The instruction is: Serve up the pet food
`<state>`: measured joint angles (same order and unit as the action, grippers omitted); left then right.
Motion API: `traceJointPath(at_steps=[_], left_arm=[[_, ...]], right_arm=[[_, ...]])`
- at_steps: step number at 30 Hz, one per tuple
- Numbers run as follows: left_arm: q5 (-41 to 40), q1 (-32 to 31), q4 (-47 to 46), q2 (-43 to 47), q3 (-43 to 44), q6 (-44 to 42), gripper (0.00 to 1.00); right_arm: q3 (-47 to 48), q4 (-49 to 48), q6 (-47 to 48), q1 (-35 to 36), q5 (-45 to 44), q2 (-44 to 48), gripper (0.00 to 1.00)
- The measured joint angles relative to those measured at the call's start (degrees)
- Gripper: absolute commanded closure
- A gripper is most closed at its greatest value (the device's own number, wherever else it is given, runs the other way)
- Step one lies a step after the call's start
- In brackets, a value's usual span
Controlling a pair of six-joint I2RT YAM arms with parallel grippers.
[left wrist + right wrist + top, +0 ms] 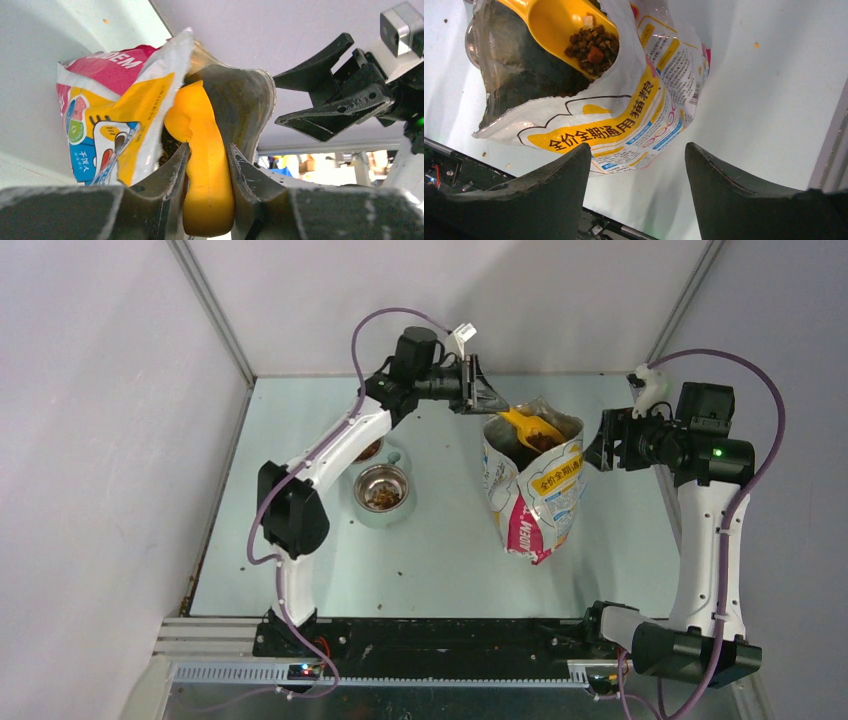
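Two jaws of the left gripper (209, 152) are clamped on the handle of the orange scoop (200, 125), one pad on each flat side, so the loaded cup cannot roll. The scoop's cup sits in the open mouth of the foil cat-food bag (624, 120), tilted so that a small heap of pet food (591, 50) gathers in its lower end. I judge there is more kibble in the dark of the bag below, but I cannot see it plainly. The bag stands upright on the table (450, 540) with nothing gripping it.

My right gripper (638, 150) hangs just beside the bag, jaws wide apart and nothing between them. I think it is placed there to steady the bag if the scoop drags on the foil as it lifts out.

Well to the left, a steel bowl (406, 480) already holds some kibble, and I take that as the place for this load. I must carry it level across the gap.
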<state>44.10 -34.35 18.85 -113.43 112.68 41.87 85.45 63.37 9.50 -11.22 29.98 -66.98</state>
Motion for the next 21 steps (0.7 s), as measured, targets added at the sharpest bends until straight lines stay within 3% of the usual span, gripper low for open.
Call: traceJointPath(at_steps=[12, 21], left_arm=[[6.8, 6.4, -17.7, 1.0, -14.2, 21.3, 1.0], [10.0, 10.4, -22.2, 6.2, -22.7, 30.9, 1.0]], right_arm=[[0.0, 1.6, 2.7, -0.1, -3.3, 0.0, 0.28], [0.0, 2.9, 4.5, -0.1, -5.4, 0.4, 0.28]])
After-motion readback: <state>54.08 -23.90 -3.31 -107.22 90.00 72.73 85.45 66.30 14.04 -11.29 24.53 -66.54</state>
